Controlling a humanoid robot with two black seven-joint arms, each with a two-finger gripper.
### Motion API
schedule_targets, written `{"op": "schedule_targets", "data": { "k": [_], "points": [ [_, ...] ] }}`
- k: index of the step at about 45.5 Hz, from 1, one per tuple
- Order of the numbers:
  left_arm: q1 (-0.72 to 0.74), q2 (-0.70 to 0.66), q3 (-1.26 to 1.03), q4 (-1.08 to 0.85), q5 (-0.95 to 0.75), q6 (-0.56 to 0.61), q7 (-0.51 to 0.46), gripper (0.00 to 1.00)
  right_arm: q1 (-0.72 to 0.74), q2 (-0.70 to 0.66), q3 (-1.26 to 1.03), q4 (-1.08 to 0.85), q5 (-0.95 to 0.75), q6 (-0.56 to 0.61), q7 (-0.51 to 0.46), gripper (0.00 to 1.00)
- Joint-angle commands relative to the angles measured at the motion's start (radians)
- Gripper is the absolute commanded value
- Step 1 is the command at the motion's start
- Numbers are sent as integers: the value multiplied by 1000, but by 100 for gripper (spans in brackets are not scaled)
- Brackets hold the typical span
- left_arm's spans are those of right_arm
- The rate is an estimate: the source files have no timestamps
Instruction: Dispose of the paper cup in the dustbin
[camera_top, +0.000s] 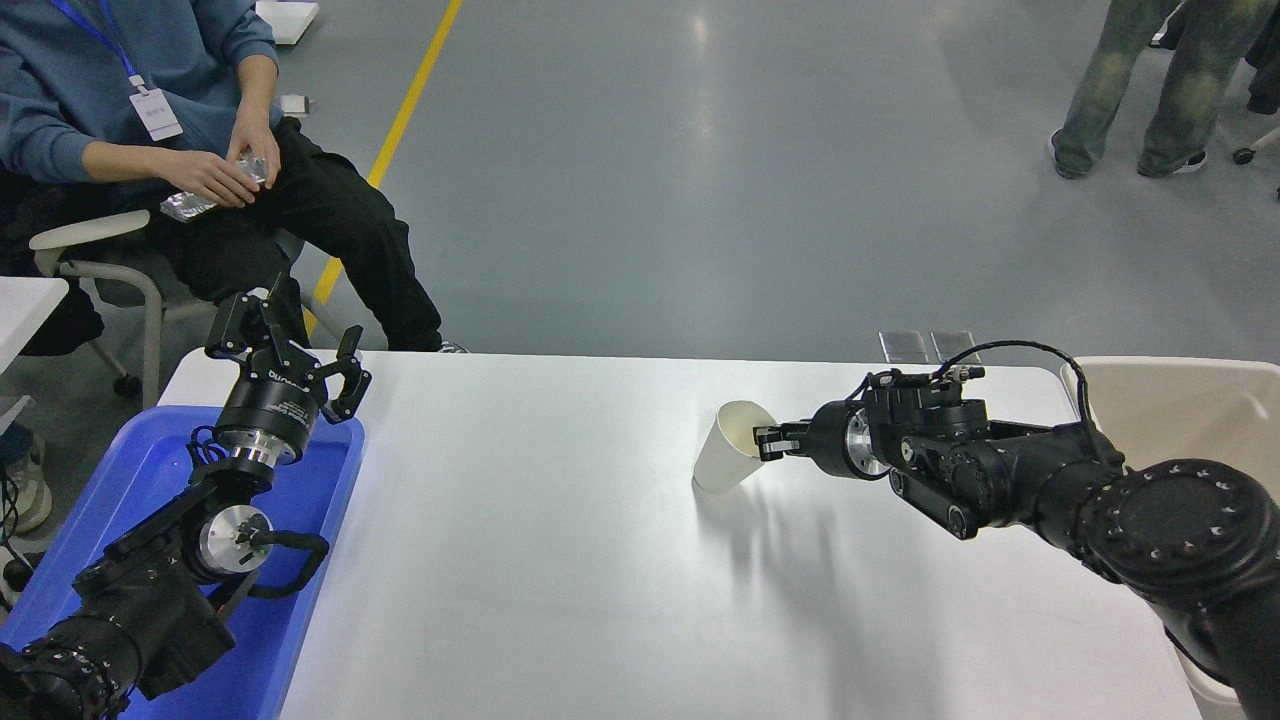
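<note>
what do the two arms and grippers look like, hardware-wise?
Both are matte black. The left gripper sits on a cylinder with white lettering and a silver ring. The right gripper has a silver wrist disc, a looping black cable and bolt-ringed round joints.

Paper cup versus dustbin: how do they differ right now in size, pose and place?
The paper cup is small, the dustbin far bigger. The cup leans right on the white table, its rim pinched by the right gripper; the dustbin stands upright off the table's right end. The cup is tapered, the dustbin rectangular. Both are pale and open-topped.
</note>
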Motion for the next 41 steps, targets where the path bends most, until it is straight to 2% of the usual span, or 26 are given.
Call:
{"op": "schedule_targets", "data": {
  "k": [1, 14, 41],
  "points": [
    [0, 1, 0, 0, 0, 0, 0, 100, 9, 0, -2, 3, 0, 9, 24, 0],
    [0, 1, 0, 0, 0, 0, 0, 100, 62, -4, 3, 22, 6, 61, 67, 0],
    [0, 0, 0, 0, 0, 0, 0, 100, 412, -409, 15, 473, 11, 125, 58, 0]
  ]
}}
